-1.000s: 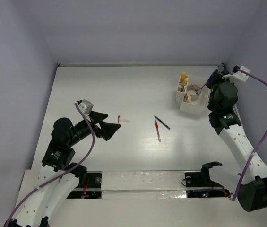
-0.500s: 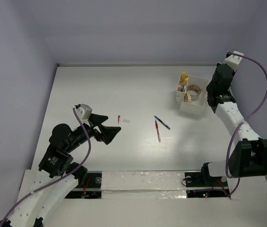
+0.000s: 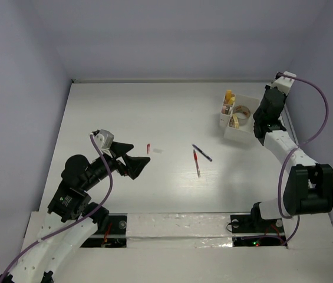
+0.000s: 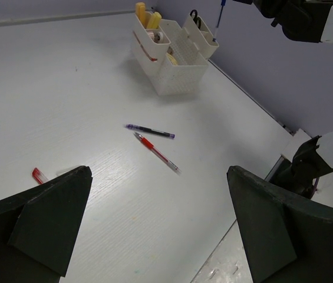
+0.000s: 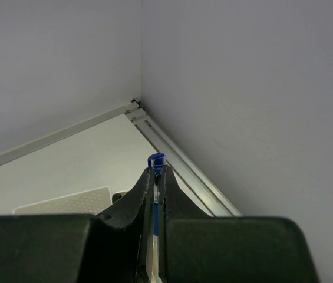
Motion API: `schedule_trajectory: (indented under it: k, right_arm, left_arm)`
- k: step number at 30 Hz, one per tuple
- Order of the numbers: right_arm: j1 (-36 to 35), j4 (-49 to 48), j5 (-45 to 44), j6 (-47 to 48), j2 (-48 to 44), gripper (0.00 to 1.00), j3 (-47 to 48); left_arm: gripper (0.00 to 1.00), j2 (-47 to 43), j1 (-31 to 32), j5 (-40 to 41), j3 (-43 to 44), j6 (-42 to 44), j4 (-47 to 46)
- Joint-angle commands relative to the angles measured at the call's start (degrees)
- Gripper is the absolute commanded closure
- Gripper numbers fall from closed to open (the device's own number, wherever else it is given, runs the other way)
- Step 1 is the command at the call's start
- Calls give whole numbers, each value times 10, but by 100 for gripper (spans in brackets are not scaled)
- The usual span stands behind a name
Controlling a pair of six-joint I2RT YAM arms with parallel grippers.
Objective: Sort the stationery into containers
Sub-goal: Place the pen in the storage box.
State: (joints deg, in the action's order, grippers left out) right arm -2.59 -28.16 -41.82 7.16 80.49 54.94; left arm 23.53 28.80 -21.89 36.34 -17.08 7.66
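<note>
Left tool (image 3: 139, 153): gapes wide, grips nothing, hangs over the near-left table (image 3: 107, 106). Red bit (image 3: 148, 148): lies flat just past its tips. Red pen (image 3: 196, 163): rests mid-table, well right of that bit. Dark pen (image 3: 202, 152): lies just beyond, near the red pen's far end. Organizer (image 4: 178, 73): stands far right, holds yellow blocks (image 4: 139, 10) at one end, tape (image 3: 241, 111) in the middle, scissors (image 4: 194, 15) toward the wall side. Right tool (image 5: 156, 174): clamps a blue pen (image 5: 156, 159), holds it upright over the organizer's wall-side edge.
</note>
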Motion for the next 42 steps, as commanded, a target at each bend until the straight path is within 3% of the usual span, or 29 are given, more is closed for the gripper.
schedule_trajectory:
  k: [1, 11, 14, 18, 21, 25, 29, 33, 35, 40, 42]
  right_arm:
    - [5, -77, 3, -4, 8, 100, -13]
    - [5, -80, -7, -64, -2, 97, -81]
    - [5, -58, -7, -94, -20, 88, -85]
    - [0, -10, 8, -115, -37, 56, -68]
    - [-7, 20, 15, -127, -54, 42, -59]
    - [-12, 84, 37, -143, -80, 40, -30]
    - [-42, 179, 117, -171, -111, 42, 0]
    - [-115, 286, 213, -192, -123, 60, 25]
    - [-171, 361, 239, -193, -112, 73, 33]
    - [-253, 458, 384, -240, -68, 82, 31]
    - [-289, 485, 385, -246, -51, 87, 34]
  left_arm:
    - [1, -2, 2, 5, 1, -5, -13]
    - [1, -1, 2, 5, 0, -5, -14]
    - [1, -1, 2, 6, 1, -5, -14]
    - [1, 0, 2, 5, 0, -5, -14]
    - [1, 1, 2, 4, 0, -5, -15]
    - [1, 5, 2, 4, 0, -5, -15]
    - [1, 9, -4, 4, 0, -5, -15]
    - [1, 18, -15, 4, 0, -5, -17]
    - [1, 21, -21, 4, 0, -5, -17]
    - [1, 35, -33, -3, -1, -6, -19]
    - [1, 39, -41, -3, -1, -6, -19]
